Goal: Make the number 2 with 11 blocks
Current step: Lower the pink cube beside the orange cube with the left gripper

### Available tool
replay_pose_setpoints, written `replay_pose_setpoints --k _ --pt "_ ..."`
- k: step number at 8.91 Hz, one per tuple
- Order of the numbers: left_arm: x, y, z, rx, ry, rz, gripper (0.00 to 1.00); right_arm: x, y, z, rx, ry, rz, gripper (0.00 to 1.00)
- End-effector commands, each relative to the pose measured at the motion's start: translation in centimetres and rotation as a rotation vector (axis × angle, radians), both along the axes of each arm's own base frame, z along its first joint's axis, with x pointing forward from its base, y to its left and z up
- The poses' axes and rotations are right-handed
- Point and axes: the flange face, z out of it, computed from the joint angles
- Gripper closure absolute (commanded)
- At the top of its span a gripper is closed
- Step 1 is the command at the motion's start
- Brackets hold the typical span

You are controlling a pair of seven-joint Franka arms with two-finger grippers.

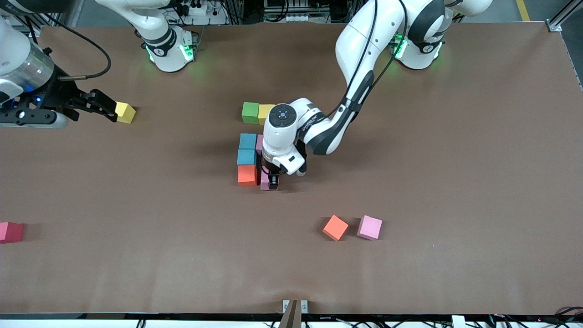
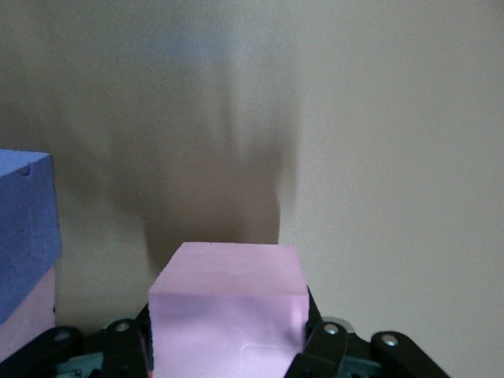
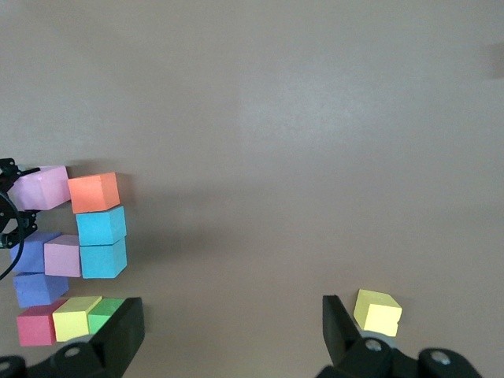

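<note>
My left gripper (image 1: 271, 183) (image 2: 228, 350) is shut on a pink block (image 1: 264, 180) (image 2: 228, 311), held low right beside an orange block (image 1: 247, 175) (image 3: 94, 192). From the orange one, two light blue blocks (image 1: 247, 149) run toward the robots' bases. A pink block (image 3: 61, 256), two purple ones (image 3: 35, 272), then red (image 3: 35, 327), yellow (image 1: 265, 113) and green (image 1: 250, 112) blocks complete the partly formed number 2 (image 3: 101, 240). My right gripper (image 1: 107, 109) (image 3: 232, 331) hangs open over bare table beside a loose yellow block (image 1: 125, 112) (image 3: 378, 312).
Loose orange (image 1: 335, 227) and pink (image 1: 369, 227) blocks lie nearer the front camera, toward the left arm's end. A red block (image 1: 10, 232) sits at the table's edge at the right arm's end. The left arm's wrist covers part of the figure.
</note>
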Motion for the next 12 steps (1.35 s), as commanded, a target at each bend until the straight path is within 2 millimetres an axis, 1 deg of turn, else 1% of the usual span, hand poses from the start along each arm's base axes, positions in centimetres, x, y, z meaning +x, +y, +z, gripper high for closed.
replay_pose_setpoints --k 1,2,3,5,7,8,9,12 --pt "0.2 -0.7 -0.5 -0.014 -0.019 0.003 1.00 -0.1 -0.1 0.1 0.000 0.004 -0.018 0.00" --pt "-0.8 -1.6 -0.4 -0.018 -0.030 -0.025 1.00 -0.2 0.3 0.3 0.000 0.002 0.001 0.00" --pt "-0.9 -1.7 -0.4 -0.020 -0.035 -0.031 1.00 -0.2 0.4 0.2 0.000 0.005 0.010 0.00" --pt "-0.7 -1.8 -0.3 -0.028 -0.042 -0.031 1.00 -0.1 0.5 0.2 0.004 0.002 0.082 0.00" --pt "-0.8 -1.7 -0.8 -0.024 -0.040 -0.032 1.00 -0.3 0.9 0.3 0.002 0.003 0.079 0.00" --pt "-0.8 -1.7 -1.0 -0.025 -0.041 -0.032 1.00 -0.2 0.9 0.4 0.002 0.000 0.074 0.00" --pt "-0.8 -1.7 -1.1 -0.025 -0.041 -0.032 1.00 -0.1 0.2 0.7 0.005 -0.004 0.065 0.00" --pt "-0.8 -1.7 -1.3 -0.027 -0.046 -0.035 1.00 -0.2 -0.1 0.8 0.006 -0.001 0.056 0.00"
